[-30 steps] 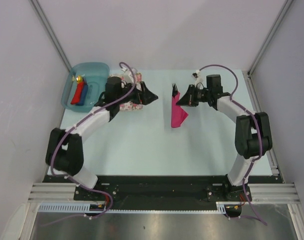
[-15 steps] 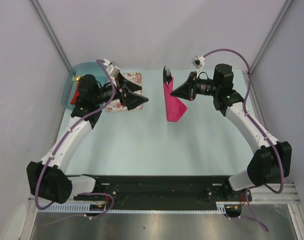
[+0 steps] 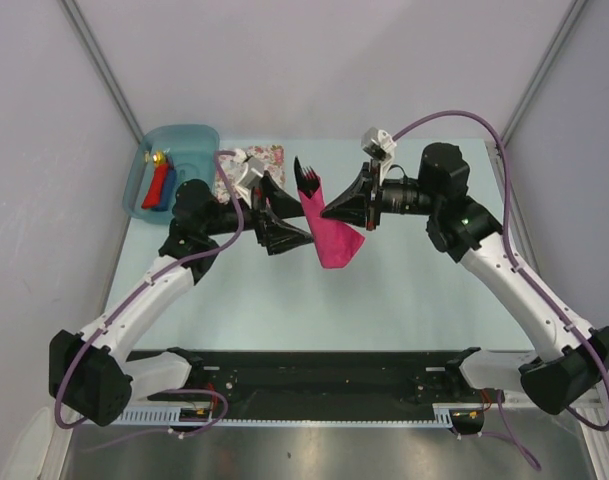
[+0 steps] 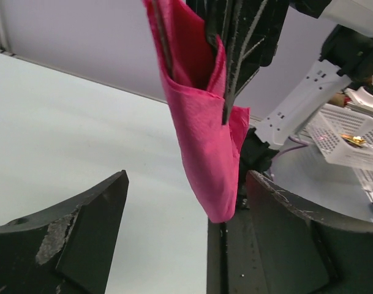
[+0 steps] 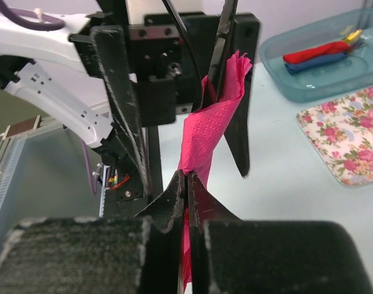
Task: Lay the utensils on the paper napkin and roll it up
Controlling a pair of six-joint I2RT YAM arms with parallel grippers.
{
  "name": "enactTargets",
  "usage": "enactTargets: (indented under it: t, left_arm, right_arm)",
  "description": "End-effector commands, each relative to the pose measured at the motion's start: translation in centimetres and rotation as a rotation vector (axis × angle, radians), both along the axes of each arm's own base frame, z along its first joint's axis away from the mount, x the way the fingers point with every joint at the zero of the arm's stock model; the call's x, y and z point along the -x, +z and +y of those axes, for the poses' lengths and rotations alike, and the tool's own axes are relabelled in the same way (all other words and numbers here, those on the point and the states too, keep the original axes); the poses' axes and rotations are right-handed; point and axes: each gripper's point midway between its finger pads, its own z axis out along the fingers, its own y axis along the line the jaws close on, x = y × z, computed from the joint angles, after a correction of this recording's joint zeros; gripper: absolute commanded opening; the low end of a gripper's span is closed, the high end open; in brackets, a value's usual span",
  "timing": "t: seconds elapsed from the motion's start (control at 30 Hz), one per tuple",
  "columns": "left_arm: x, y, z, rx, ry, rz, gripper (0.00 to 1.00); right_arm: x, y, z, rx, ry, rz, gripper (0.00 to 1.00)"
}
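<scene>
There's the right pincer [image 3: 327, 212] clamped on the paper napkin [image 3: 334, 240], fork [image 3: 306, 178] poking out the top, clear of the worktop [image 3: 284, 295]. The left pincer [image 3: 296, 238] gapes either side, seemingly not touching.

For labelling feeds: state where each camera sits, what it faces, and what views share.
Top external: above and behind, looking down on the table; left arm and right arm show.
Left wrist: on the left arm, facing the paper napkin framed by the open left tool.
Right wrist: looks along the right tool, shut on that napkin.
All share the napkin.
</scene>
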Motion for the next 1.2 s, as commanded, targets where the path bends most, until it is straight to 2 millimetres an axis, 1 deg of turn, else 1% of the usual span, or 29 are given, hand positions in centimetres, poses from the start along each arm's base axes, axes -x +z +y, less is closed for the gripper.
enactTargets:
  t: [0.0, 0.03, 0.07, 0.13, 0.27, 0.4, 0.43, 0.5, 0.53, 0.6, 0.63, 0.67, 0.7, 0.73, 0.8, 0.87, 0.93, 1.0, 1.07, 1.17]
  left_arm:
    - [2.4, 2.4, -0.8, 0.074, -0.047, -0.068, 0.82]
    - [2.7, 2.8, -0.8, 0.086, -0.051, -0.072, 0.81]
    - [3.0, 2.9, -0.8, 0.094, -0.059, -0.073, 0.77]
    - [3.6, 3.7, -0.7, 0.117, -0.074, -0.077, 0.75]
    - [5.3, 4.7, -0.6, 0.151, -0.125, -0.106, 0.69]
    - [5.8, 4.9, -0.7, 0.159, -0.131, -0.111, 0.64]
    - [5.7, 4.8, -0.7, 0.159, -0.129, -0.108, 0.6]
    - [5.8, 4.7, -0.7, 0.156, -0.132, -0.104, 0.55]
    - [5.8, 4.7, -0.7, 0.155, -0.135, -0.104, 0.48]
    - [5.7, 4.7, -0.8, 0.154, -0.135, -0.101, 0.42]
    - [5.6, 4.6, -0.8, 0.154, -0.134, -0.098, 0.37]
    - [5.6, 4.6, -0.8, 0.154, -0.134, -0.098, 0.35]
    - [5.6, 4.6, -0.8, 0.156, -0.133, -0.098, 0.36]
    - [5.6, 4.5, -0.8, 0.156, -0.132, -0.096, 0.39]
    - [5.5, 4.6, -0.8, 0.163, -0.124, -0.099, 0.41]
    - [5.4, 4.5, -0.8, 0.164, -0.12, -0.097, 0.47]
    - [5.4, 4.2, -0.8, 0.164, -0.11, -0.093, 0.56]
    - [5.2, 4.0, -0.7, 0.162, -0.099, -0.085, 0.57]
    - [5.0, 3.8, -0.8, 0.163, -0.095, -0.067, 0.55]
    - [4.7, 3.7, -0.9, 0.164, -0.089, -0.057, 0.51]
  right_arm:
    - [2.0, 4.1, 0.1, -0.041, -0.017, -0.162, 0.0]
    - [2.7, 4.4, 0.4, -0.044, -0.011, -0.184, 0.0]
    - [2.9, 4.4, 0.5, -0.04, -0.009, -0.185, 0.0]
    - [3.8, 4.6, 0.8, -0.039, -0.003, -0.201, 0.0]
    - [4.6, 4.8, 1.2, -0.039, -0.008, -0.202, 0.0]
    - [5.2, 5.3, 1.5, -0.051, -0.016, -0.218, 0.0]
    - [5.1, 5.4, 1.6, -0.055, -0.026, -0.221, 0.0]
    - [5.2, 5.6, 1.7, -0.061, -0.028, -0.232, 0.0]
    - [5.2, 5.8, 1.7, -0.066, -0.034, -0.234, 0.0]
    - [5.2, 6.0, 1.8, -0.072, -0.036, -0.236, 0.0]
    - [5.2, 6.3, 1.8, -0.08, -0.042, -0.242, 0.0]
    - [5.2, 6.4, 1.8, -0.083, -0.043, -0.244, 0.0]
    - [5.2, 6.6, 1.8, -0.091, -0.047, -0.241, 0.0]
    - [5.1, 6.9, 1.8, -0.099, -0.05, -0.247, 0.0]
    - [5.2, 7.1, 1.8, -0.104, -0.053, -0.245, 0.0]
    - [5.1, 7.2, 1.8, -0.11, -0.061, -0.248, 0.0]
    - [5.0, 7.5, 1.8, -0.115, -0.069, -0.249, 0.0]
    - [5.1, 7.9, 1.6, -0.128, -0.073, -0.255, 0.0]
    - [5.1, 8.0, 1.6, -0.131, -0.073, -0.248, 0.0]
    - [5.2, 8.0, 1.7, -0.137, -0.07, -0.246, 0.0]
